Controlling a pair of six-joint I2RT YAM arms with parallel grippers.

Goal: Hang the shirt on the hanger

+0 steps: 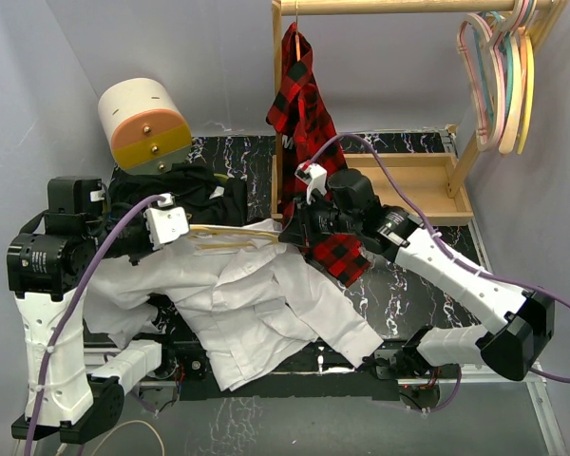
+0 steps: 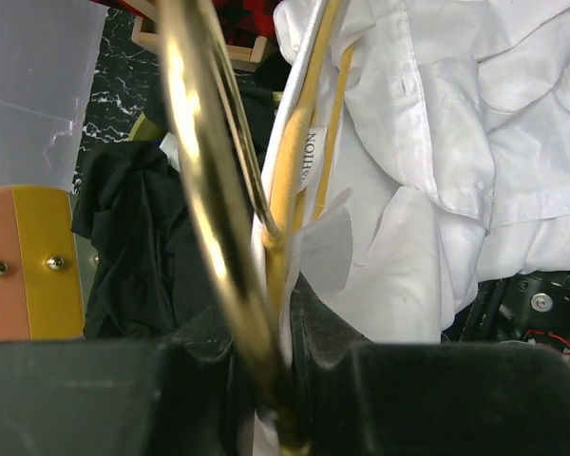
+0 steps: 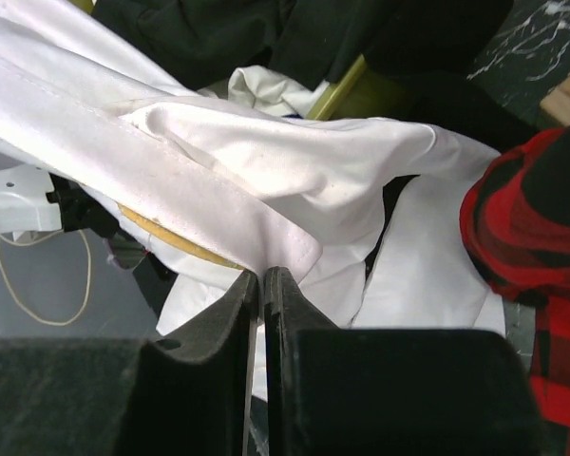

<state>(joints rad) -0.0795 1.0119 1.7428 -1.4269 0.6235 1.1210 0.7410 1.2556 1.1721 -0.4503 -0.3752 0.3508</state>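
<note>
Clamping with the left end effector (image 2: 283, 380) the thin pale yellow triangular hanger (image 2: 287, 190), jaws pressed together on its rod, probably to steady it at the collar label. Pinching with the right end effector (image 3: 263, 280), fingers shut flat, an edge of the large white long-sleeved button-up shirt of thin cloth (image 3: 294, 161), seemingly to draw one shoulder over the hanger's end. Otherwise spread loosely on the black marbled bench (image 1: 237, 150). Not yet seated on both shoulders, by judgement. Close behind: a crumpled black garment (image 1: 199, 190) and a hanging red-and-black plaid shirt (image 1: 304, 114).
</note>
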